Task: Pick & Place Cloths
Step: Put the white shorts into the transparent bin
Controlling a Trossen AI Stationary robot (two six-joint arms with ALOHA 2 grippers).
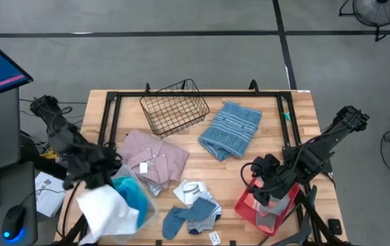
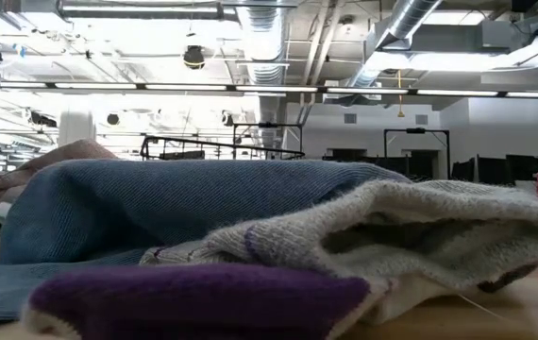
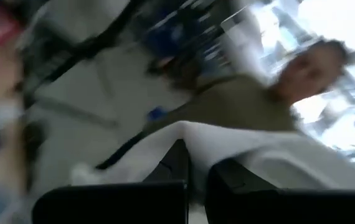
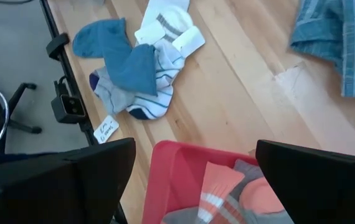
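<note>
My left gripper (image 1: 96,182) stands over the table's near left corner, shut on a white cloth (image 1: 107,210). Beside that cloth lies a turquoise cloth (image 1: 131,191). A dusty pink shirt (image 1: 155,157) lies flat left of centre, and a grey-blue striped towel (image 1: 232,130) lies folded right of centre. A pile of blue, white and grey socks (image 1: 193,209) sits at the near edge, filling the low view (image 2: 250,227). My right gripper (image 4: 193,163) hovers open above the red tray (image 1: 248,205), which holds grey and coral socks (image 4: 236,193). My left gripper pinches the white cloth between its two fingers (image 3: 172,163) at an upper bunch of the cloth (image 3: 193,140). The view is blurred, so one layer or several cannot be told. The rest of the cloth (image 1: 109,215) hangs below and spreads at the table's near left corner.
A black wire basket (image 1: 174,106) stands at the far side, left of centre. A black frame (image 1: 202,93) runs along the table's far edge and sides. Bare wood (image 1: 202,167) shows in the middle. A blurred person (image 3: 277,93) shows beyond the table. A small paper tag (image 4: 106,129) lies near the socks.
</note>
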